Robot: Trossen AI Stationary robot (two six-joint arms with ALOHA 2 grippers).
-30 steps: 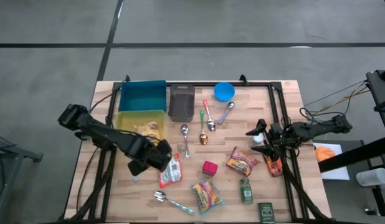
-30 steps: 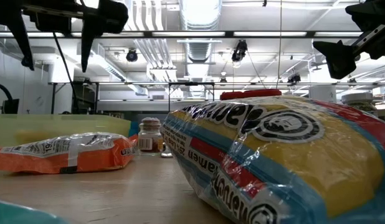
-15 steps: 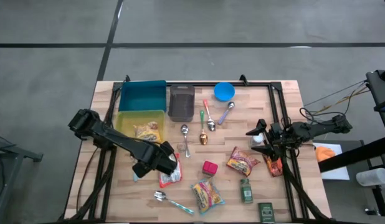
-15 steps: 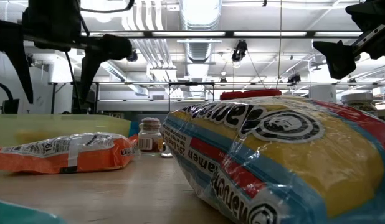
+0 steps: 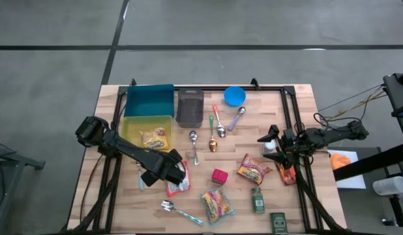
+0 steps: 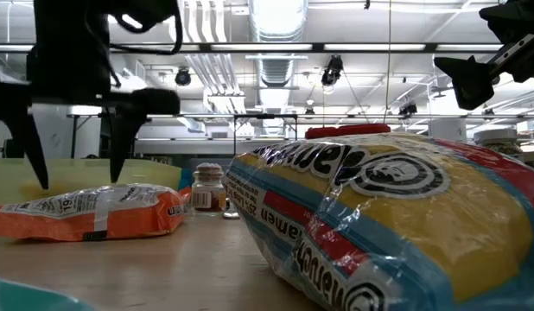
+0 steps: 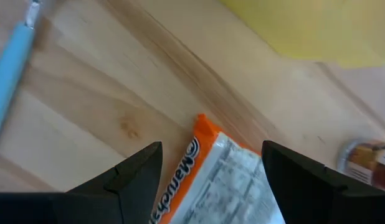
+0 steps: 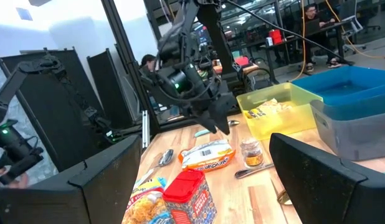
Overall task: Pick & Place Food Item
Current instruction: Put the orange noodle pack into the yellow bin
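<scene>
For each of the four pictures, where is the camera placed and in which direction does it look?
High: overhead, straight down on the table, both arms visible.
Low: at tabletop height, looking level past a yellow ramen pack; left gripper descends.
Left wrist: on the left arm, looking down between its open fingers at the orange packet.
Right wrist: looking across the table from the parked right gripper.
Shared: the orange packet appears in all four.

Left arm reaches across from the table's left side, wrist bent steeply down; left gripper [image 5: 173, 175] points nearly straight down right over the orange noodle packet [image 5: 178, 182], fingers [image 6: 120, 147] spread wide, one each side of the packet's end, nothing held. Right arm sits folded far to the right of the packet, right gripper [image 5: 265, 143] roughly level, fingers apart, empty.
</scene>
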